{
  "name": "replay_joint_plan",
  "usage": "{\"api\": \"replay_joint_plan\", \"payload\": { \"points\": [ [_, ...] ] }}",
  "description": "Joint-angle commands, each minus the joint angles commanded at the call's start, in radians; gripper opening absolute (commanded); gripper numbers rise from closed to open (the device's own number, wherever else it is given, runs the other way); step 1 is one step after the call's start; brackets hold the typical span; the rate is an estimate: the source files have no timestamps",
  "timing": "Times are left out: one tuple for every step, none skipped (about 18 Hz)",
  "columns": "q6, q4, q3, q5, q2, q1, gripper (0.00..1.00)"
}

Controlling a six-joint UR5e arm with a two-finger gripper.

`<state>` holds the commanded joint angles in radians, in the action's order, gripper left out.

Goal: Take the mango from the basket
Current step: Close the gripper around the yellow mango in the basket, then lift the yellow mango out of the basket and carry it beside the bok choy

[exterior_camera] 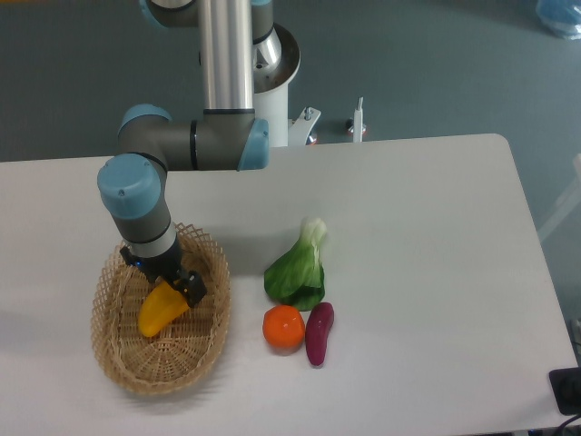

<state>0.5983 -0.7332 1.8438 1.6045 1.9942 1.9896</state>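
Reaching down into the basket [127,363], the gripper [178,287] is letting go of the mango's upper end; the fruit is resting inside.

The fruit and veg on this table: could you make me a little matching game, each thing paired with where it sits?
Things:
1. mango
2. orange fruit
3. purple vegetable
4. leafy green

Places:
A. rightmost of the group on the bare table
B. inside the basket, at the tool
C. just behind the other two loose items
D. between the basket and the purple vegetable

Pairs: 1-B, 2-D, 3-A, 4-C
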Motion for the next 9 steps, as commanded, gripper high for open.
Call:
{"api": "replay_joint_plan", "payload": {
  "points": [
    [0.000,0.000,0.000,0.000,0.000,0.000,0.71],
    [0.002,0.000,-0.003,0.000,0.000,0.000,0.66],
    [0.003,0.000,-0.005,0.000,0.000,0.000,0.63],
    [0.003,0.000,-0.005,0.000,-0.002,0.000,0.61],
    [0.003,0.000,-0.005,0.000,-0.003,0.000,0.60],
    [0.005,0.000,-0.005,0.000,-0.005,0.002,0.59],
    [0.005,0.000,-0.005,0.000,-0.008,0.003,0.57],
    [0.005,0.000,-0.009,0.000,-0.012,0.003,0.56],
    [0.006,0.000,-0.015,0.000,-0.015,0.005,0.56]
  ]
}}
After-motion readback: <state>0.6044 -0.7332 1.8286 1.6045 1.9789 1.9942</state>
